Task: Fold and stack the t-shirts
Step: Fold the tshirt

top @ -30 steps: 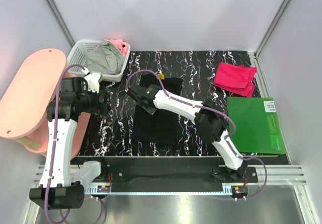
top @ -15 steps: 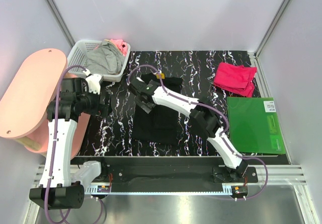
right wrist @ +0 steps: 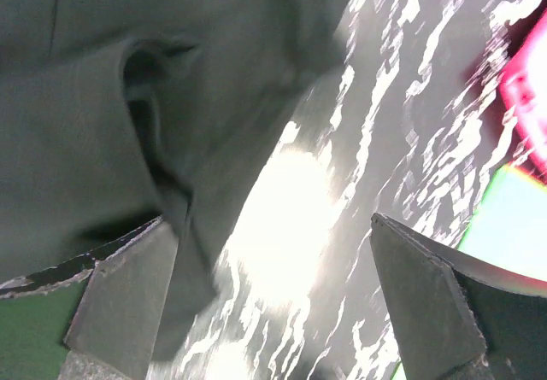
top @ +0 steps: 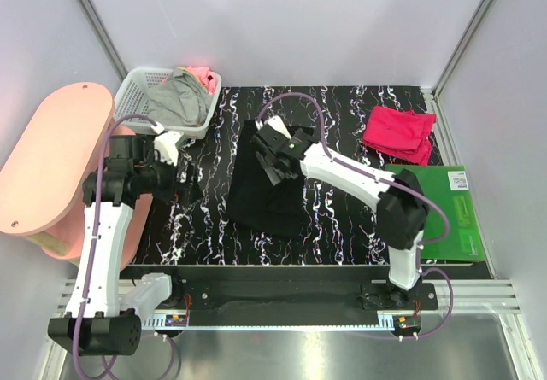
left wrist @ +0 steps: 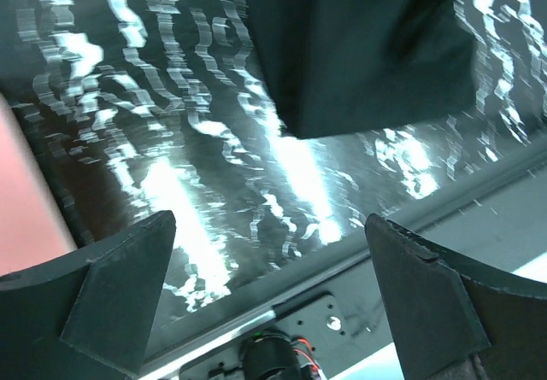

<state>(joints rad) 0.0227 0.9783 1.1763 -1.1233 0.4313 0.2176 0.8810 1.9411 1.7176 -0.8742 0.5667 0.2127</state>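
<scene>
Black t-shirt [top: 267, 194]: lies folded into a rough rectangle near the middle of the black marbled table [top: 342, 111], long side running from the near edge towards the far one. Its surface is plain black cloth but for a small yellow-orange patch at the far end, now hidden behind the right gripper.

Crimson-pink t-shirt [top: 399, 132]: folded, at the far right of the table, well apart from the black one. It sits just beyond the far edge of the green board [top: 440, 218].

Right gripper [top: 273, 147]: over the far end of the black t-shirt. My right wrist view is blurred, but both fingers [right wrist: 128, 303] stand wide apart with nothing pinched between them. Black cloth with a creased fold fills the upper left of that view and bare table lies under the gap. I cannot tell whether the fingers touch the cloth.

Left gripper [top: 181, 175]: over bare table, left of the black t-shirt and clear of it. In the left wrist view its fingers [left wrist: 111, 286] are spread wide and hold nothing, and a near corner of the black t-shirt shows at top right.

Surroundings: the white basket [top: 137, 85] at the far left corner holds a grey cloth [top: 175, 98] and a pink cloth [top: 203, 75]. A pink oval panel [top: 51, 154] stands left of the table.
</scene>
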